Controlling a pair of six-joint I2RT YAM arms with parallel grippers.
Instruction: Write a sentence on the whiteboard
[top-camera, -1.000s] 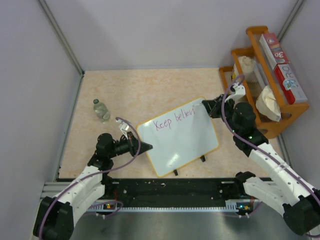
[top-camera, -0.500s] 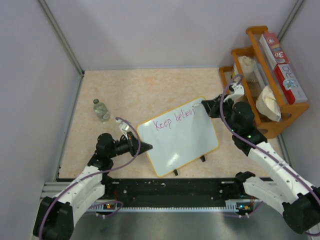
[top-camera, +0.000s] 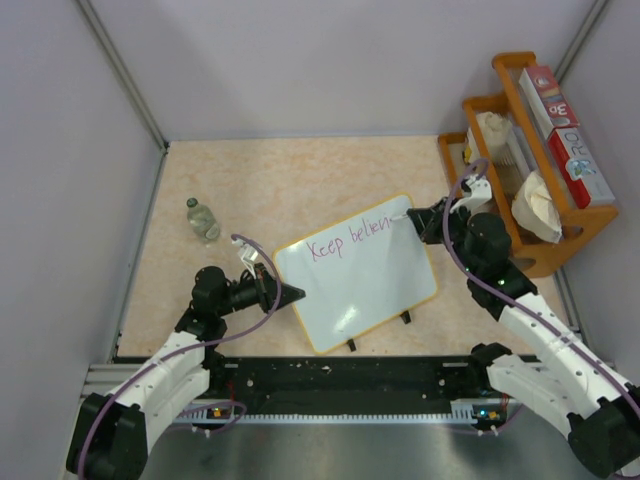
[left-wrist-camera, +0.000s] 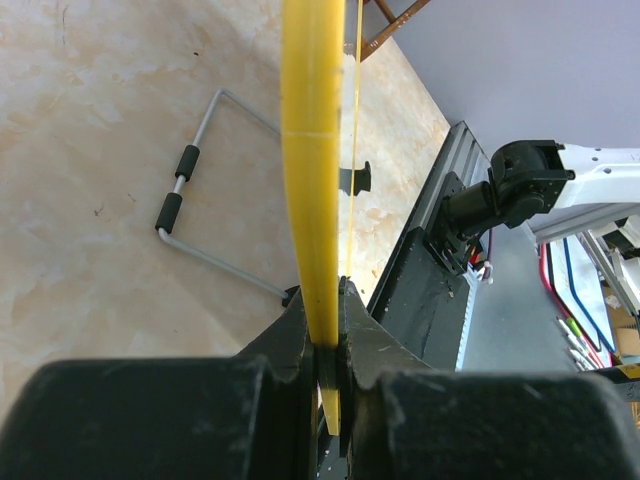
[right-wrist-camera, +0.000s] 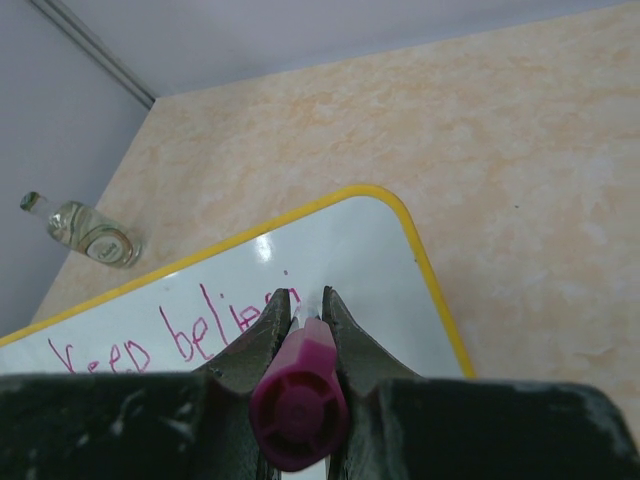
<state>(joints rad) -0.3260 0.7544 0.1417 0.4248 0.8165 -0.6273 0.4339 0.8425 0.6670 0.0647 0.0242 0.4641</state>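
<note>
– Whiteboard (top-camera: 370, 290) is propped up askew over the table (top-camera: 280, 180), between the two arms. How is the writing looking?
– The sentence (top-camera: 348, 240) is running along the far edge in purple-pink: "Keep", then a word beginning "belie". Its last strokes are stopping just short of the right end effector (top-camera: 410, 217), and I am judging that word unfinished.
– What is each arm doing?
– The left end effector (left-wrist-camera: 325, 320) is clamping the board by its near-left edge, steadying it. The right one is gripping a purple marker (right-wrist-camera: 298, 400), with the tip pointing at the white surface just past the last letter. I cannot tell whether it is touching.
– And the next move?
– I am reckoning it calls for small strokes to finish that word. Room toward the far-right corner is getting scarce, so a fresh line below is probably needed.
</note>
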